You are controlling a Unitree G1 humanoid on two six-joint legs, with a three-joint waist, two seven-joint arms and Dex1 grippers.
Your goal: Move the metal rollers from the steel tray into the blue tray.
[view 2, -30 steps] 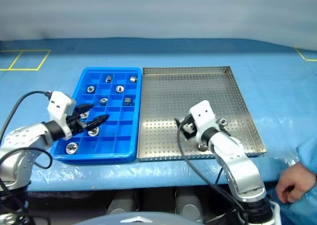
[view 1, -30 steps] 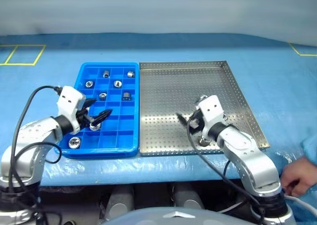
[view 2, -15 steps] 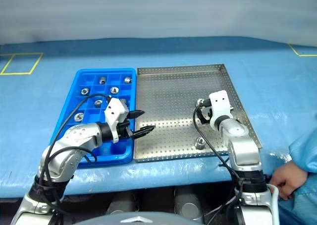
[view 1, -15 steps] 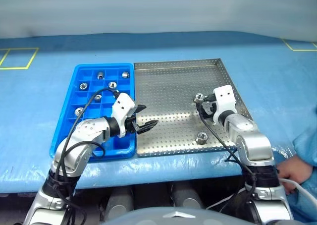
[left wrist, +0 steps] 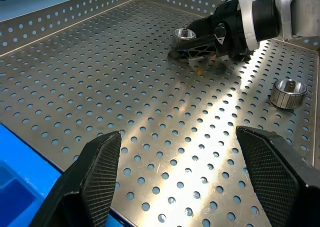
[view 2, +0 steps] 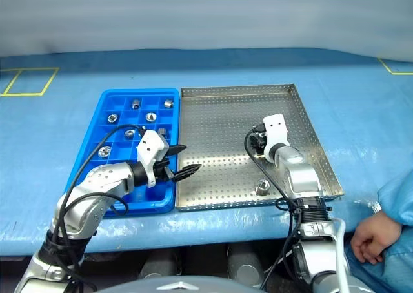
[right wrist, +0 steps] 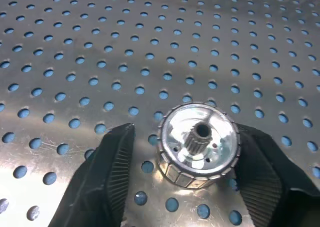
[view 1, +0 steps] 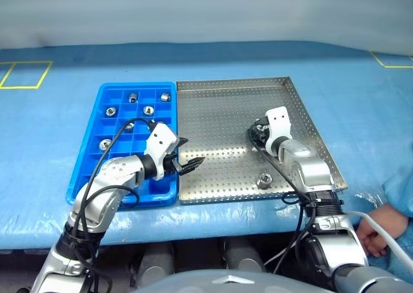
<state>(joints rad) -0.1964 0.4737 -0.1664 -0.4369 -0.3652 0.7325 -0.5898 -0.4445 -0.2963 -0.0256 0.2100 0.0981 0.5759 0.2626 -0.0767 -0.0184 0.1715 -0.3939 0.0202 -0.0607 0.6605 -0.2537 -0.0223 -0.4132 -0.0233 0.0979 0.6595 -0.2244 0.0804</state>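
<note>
A small, rigid, polished metal roller stands upright on the steel tray, likely dense and slippery, so the right claw, fingers spread, best pinches its ribbed sides.

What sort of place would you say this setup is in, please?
Probably a robot test bench or lab: a table under a blue cover with yellow tape marks, a steel tray and a blue tray of metal rollers.
</note>
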